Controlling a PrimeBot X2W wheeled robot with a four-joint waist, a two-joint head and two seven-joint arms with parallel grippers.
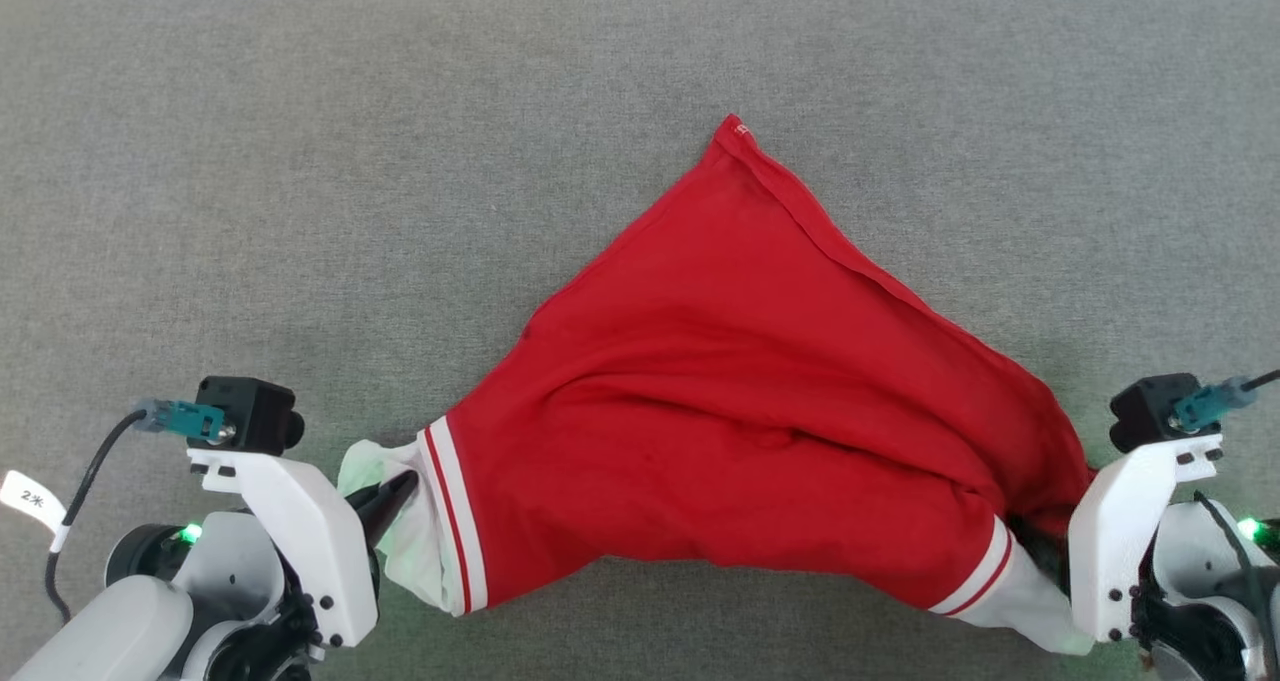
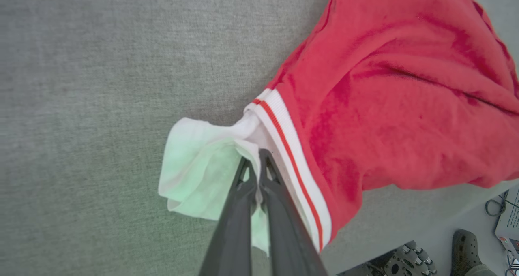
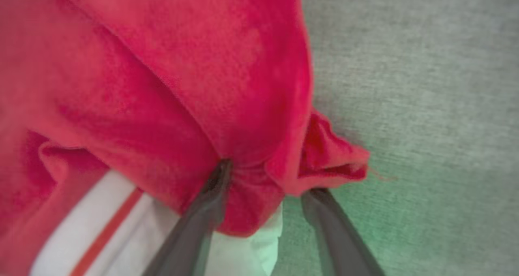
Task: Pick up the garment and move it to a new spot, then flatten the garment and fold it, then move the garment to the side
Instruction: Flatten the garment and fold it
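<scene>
Here's the red soft-fabric T-shirt with white sleeves [image 1: 740, 381], spread in a rough triangle on the grey woven surface [image 1: 300, 161]. One hem corner points away from the robot, and both sleeves lie close to it. The left end effector [image 2: 257, 156] has its fingers together, clamped on the white sleeve at the robot's left, just outside the red-and-white striped trim. Over on the right, the right end effector [image 3: 271, 178] stands with fingers apart. Bunched red cloth sits between them, one finger against the fabric, the other just beside a loose fold, nothing pinched.
</scene>
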